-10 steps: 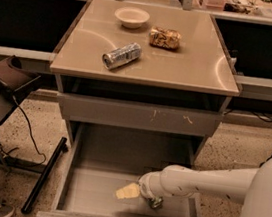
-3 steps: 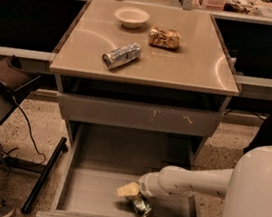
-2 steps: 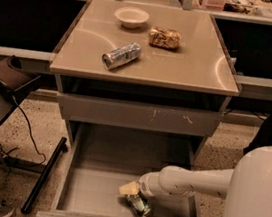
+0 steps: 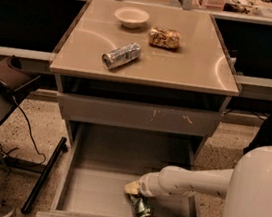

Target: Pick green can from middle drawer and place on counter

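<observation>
Camera view, looking down on the cabinet: the middle drawer (image 4: 88,195) stands pulled out. The green can (image 4: 140,206) lies on its side on the drawer's grey floor, near the front wall and right of centre. The gripper (image 4: 135,188) hangs low inside the drawer at the end of the white arm (image 4: 191,181), touching the can's upper end or just above it; whether it has hold of the can I cannot tell. The can looks light and thin-walled, so a hard squeeze would likely crush it, and its shiny skin may slip. A grip across the middle of the body, square to its length, seems the safest hold. Count: one green can, one open drawer, and one shut drawer front (image 4: 140,115) with scratch marks on it. On the counter (image 4: 198,63) sit one silver can (image 4: 121,55), one bowl (image 4: 131,16) and one snack bag (image 4: 164,38), three things in all.
</observation>
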